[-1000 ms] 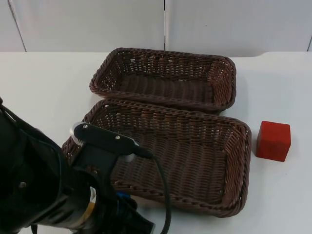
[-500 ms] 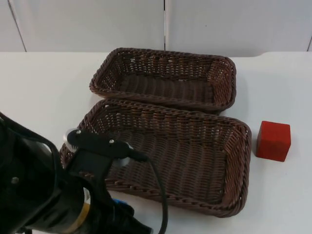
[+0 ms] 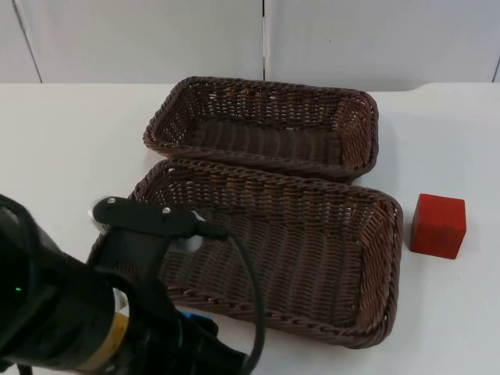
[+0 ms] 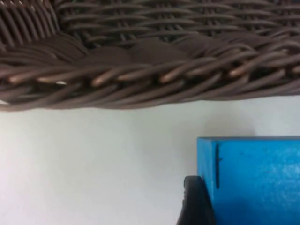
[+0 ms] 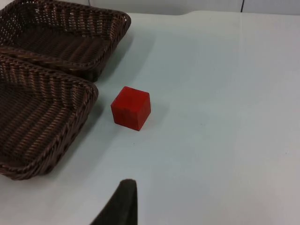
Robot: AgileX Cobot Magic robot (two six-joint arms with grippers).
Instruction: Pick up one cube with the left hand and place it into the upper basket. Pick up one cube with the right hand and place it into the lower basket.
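The left arm [image 3: 70, 312] hides the lower basket's [image 3: 312, 250] near-left corner in the top view; the blue cube [image 4: 253, 180] runs past the left wrist picture's edge.

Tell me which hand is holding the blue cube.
Left. The left hand already holds the blue cube, just outside the lower basket. The right hand waits nearer the red cube.

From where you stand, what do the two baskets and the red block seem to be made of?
Both the upper basket and the lower basket look like dark brown woven wicker or rattan, with plaited strands visible. The red cube has flat, matte painted faces, probably wood, possibly plastic.
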